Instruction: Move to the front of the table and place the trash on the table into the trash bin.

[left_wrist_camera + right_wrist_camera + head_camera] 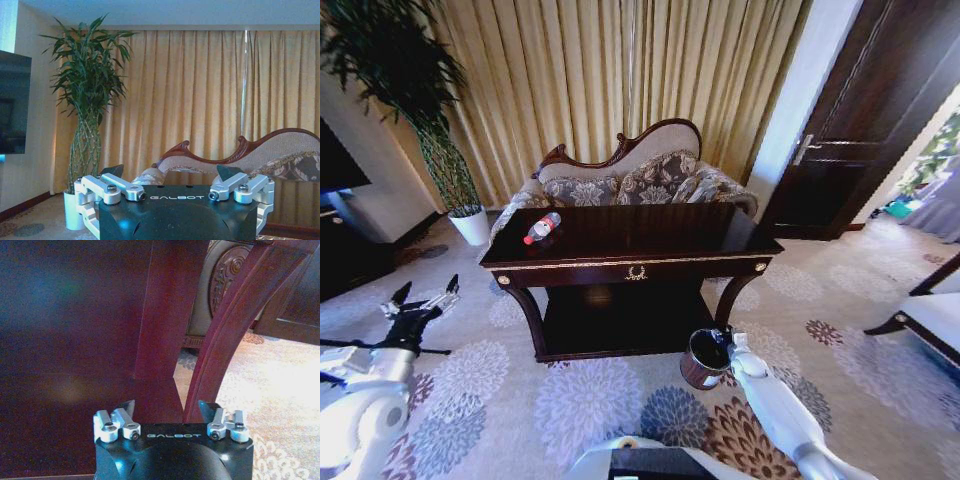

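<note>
Head view first: table [650, 235] square ahead, gold emblem on the front rail, sofa [630, 180] behind it. Bottle [542, 228] lying flat near the table's far left corner, long axis running diagonally, red cap aimed toward the front left edge, base toward the sofa. Trash bin [706, 358] upright on the carpet just beside the front right leg, dark mouth up. Left gripper [424, 297] hovering low at left, well apart from the table, fingers spread, empty. Right arm reaching down beside the bin, its gripper visible at the bin's rim.

Left wrist view: left gripper [170, 175] wide open, nothing between the fingers, facing sofa back, curtain and potted plant [87, 110]. No bottle from this angle.

Right wrist view: right gripper [167, 410] open and empty, aimed at the lower shelf and a curved table leg [235, 325].
</note>
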{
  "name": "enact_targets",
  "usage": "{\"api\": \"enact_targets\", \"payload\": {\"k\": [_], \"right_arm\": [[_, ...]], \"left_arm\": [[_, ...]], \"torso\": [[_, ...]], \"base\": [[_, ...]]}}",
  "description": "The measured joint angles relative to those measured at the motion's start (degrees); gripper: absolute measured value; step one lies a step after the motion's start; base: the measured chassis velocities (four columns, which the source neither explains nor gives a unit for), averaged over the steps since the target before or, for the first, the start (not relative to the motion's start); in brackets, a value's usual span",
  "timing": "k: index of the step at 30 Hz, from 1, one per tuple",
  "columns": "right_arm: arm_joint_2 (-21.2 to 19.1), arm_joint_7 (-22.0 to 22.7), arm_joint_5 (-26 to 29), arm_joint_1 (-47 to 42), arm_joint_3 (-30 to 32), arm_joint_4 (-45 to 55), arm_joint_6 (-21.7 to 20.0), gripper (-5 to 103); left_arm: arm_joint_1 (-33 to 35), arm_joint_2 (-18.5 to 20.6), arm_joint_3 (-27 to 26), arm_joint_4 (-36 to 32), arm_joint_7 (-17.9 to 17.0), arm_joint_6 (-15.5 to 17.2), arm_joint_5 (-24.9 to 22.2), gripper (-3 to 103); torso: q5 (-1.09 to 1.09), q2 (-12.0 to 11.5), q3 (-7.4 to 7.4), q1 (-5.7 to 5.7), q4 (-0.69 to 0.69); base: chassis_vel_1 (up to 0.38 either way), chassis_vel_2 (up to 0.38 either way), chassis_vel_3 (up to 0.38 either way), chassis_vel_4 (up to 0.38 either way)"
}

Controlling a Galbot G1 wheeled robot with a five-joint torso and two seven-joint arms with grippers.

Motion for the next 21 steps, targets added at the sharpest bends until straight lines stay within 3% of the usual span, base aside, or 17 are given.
{"api": "enact_targets", "payload": {"k": [5, 8, 21], "right_arm": [[-0.2, 0.0, 0.1, -0.2, 0.1, 0.1, 0.0, 95], [-0.2, 0.0, 0.1, -0.5, 0.1, 0.3, 0.0, 100], [-0.2, 0.1, 0.2, -0.6, 0.1, 1.0, 0.2, 100]], "left_arm": [[0.0, -0.1, 0.0, -0.1, 0.0, 0.0, 0.0, 100], [0.1, -0.1, 0.0, -0.1, 0.0, 0.0, 0.0, 100], [0.2, -0.2, -0.2, -0.2, 0.0, -0.1, 0.0, 100]], "torso": [[0.0, 0.0, 0.0, 0.0, 0.0], [0.0, 0.0, 0.0, 0.0, 0.0], [0.0, 0.0, 0.0, 0.0, 0.0]], "base": [[0.0, 0.0, 0.0, 0.0], [0.0, 0.0, 0.0, 0.0], [0.0, 0.0, 0.0, 0.0]]}}
